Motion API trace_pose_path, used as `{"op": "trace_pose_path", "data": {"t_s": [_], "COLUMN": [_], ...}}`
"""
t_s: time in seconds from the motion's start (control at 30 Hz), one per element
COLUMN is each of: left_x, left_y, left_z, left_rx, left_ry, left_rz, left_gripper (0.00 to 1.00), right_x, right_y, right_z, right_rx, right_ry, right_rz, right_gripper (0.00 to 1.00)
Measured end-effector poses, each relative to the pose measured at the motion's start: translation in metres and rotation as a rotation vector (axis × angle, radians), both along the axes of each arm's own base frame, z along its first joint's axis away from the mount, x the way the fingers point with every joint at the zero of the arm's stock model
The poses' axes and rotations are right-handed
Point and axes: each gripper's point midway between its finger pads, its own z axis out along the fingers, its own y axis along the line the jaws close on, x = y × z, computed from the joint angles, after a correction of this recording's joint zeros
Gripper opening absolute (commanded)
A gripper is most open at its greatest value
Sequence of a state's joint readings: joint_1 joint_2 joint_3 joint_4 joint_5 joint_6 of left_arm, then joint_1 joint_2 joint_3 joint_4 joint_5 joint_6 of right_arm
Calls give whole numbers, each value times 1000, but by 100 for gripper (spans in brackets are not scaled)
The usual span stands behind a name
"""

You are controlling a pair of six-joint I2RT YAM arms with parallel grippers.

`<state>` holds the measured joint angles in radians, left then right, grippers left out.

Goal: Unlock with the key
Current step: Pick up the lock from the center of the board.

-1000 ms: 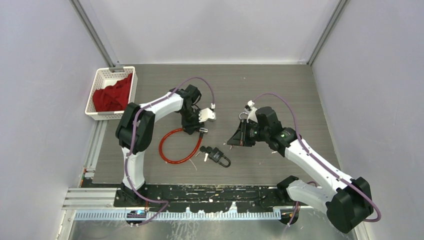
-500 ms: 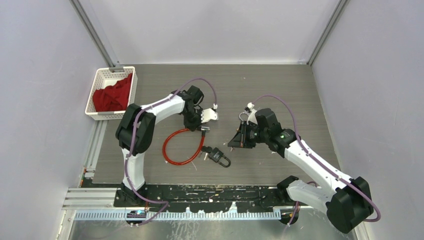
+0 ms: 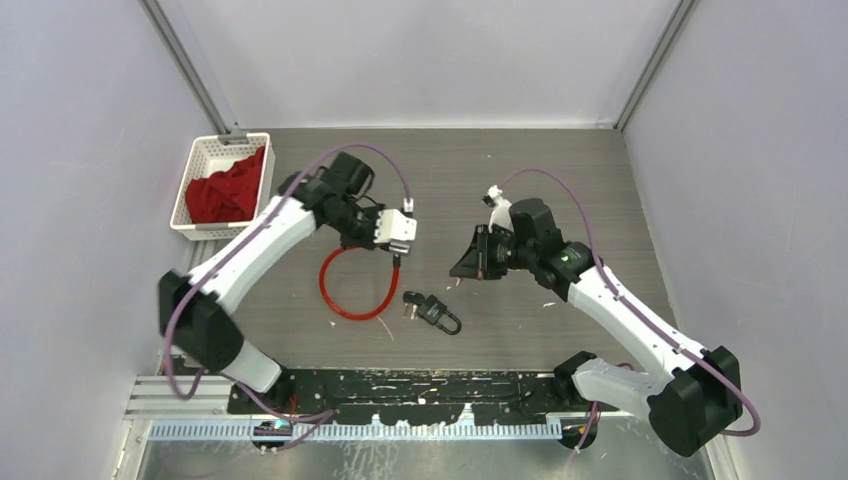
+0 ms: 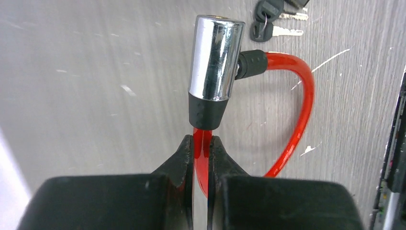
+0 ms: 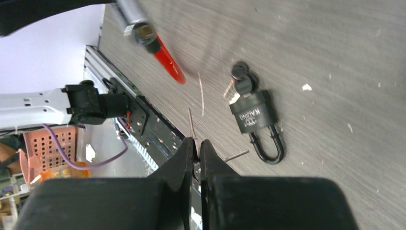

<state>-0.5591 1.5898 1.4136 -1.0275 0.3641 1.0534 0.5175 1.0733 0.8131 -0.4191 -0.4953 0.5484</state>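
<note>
Far left of the surface [image 3: 560, 170] there's a white basket [image 3: 213, 232] with a red cloth [image 3: 225, 190] bunched up inside, sitting well apart from everything else.

Next over, the left tool [image 4: 202, 143] is clamped shut on the red cable [image 4: 306, 91] of a cable lock. Its fingers [image 4: 184, 158] pinch the cable right below the black collar, and the chrome cylinder [image 4: 215, 57] sticks out just past the fingertips. The cable comes out of the cylinder's side and curls back round in a loop, and most of that loop hangs above the surface towards the near edge. From the right wrist view the cylinder end looks lifted too.

Just right of the loop, a black padlock [image 3: 438, 312] is lying flat with its shackle closed and pointing at the near edge. A couple of black-headed keys [image 5: 242, 79] are at its body end, touching it or as good as. Neither arm is touching the padlock.

Further right, the right tool [image 5: 196, 143] hangs above the surface, angled down towards the padlock but clear of it. Its fingers are pressed together on a thin metal piece [image 5: 190, 123] that pokes out past the tips. It could well be a key blade, but it's too small to tell.
</note>
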Motion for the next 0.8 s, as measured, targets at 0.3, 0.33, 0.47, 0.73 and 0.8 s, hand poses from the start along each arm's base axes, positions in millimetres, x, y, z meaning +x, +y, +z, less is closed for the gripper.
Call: {"op": "trace_pose_path", "data": {"t_s": [0.3, 0.33, 0.47, 0.73, 0.8], "left_x": [-56, -63, -77, -72, -72], "left_y": [21, 22, 19, 13, 13], "left_z": [120, 119, 114, 120, 122], "left_rx": [-320, -340, -391, -456, -464], "left_ry": [-338, -344, -338, -379, -389], "left_rz": [-77, -85, -99, -78, -77], "left_gripper": [0, 0, 0, 0, 0], "right_x": [-4, -8, -27, -55, -57], "right_y": [28, 31, 40, 48, 48], "right_z": [72, 78, 98, 134, 138], "right_rx": [45, 47, 46, 40, 30], "right_ry": [-218, -238, -294, -374, -380], "right_rz": [150, 172, 252, 359, 366], "right_gripper": [1, 1, 1, 1, 1]}}
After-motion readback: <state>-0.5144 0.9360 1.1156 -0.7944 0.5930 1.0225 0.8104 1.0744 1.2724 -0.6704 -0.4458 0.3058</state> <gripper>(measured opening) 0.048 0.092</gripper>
